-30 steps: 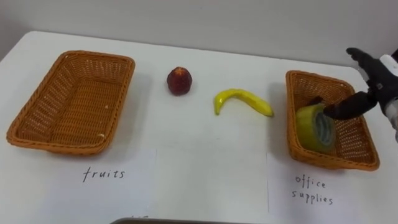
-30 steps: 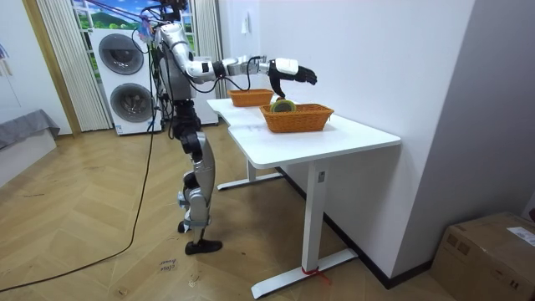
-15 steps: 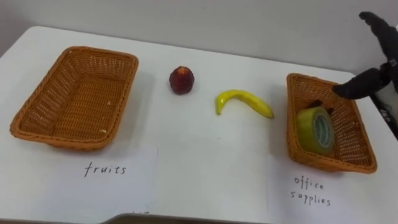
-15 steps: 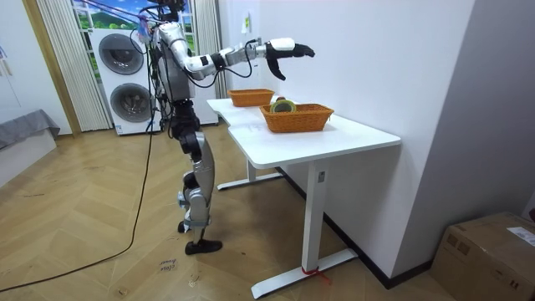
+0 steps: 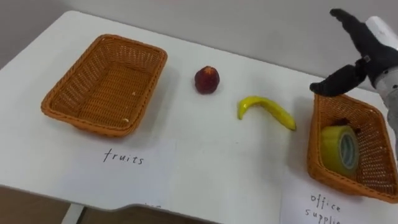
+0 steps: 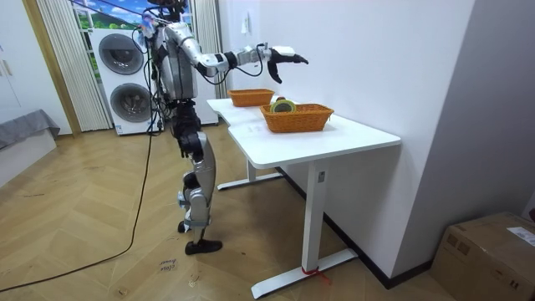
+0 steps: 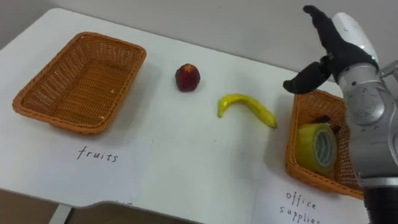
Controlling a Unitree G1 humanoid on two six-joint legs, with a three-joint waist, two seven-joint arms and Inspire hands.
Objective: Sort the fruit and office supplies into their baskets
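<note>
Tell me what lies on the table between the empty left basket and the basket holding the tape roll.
Both eye views show a red fruit and a banana lying apart on the table between the empty basket and the right basket.

office basket (image 5: pixel 315 146): right side cut by left eye view's edge
office label (image 5: pixel 333 208): bottom cut off
dark item (image 5: pixel 341 122): half hidden behind tape roll (image 5: pixel 340 149), unidentifiable

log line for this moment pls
right hand: open, empty, raised clear of office supplies basket | tape roll: in that basket | banana, red fruit: on table | fruits basket: no fruit
</note>
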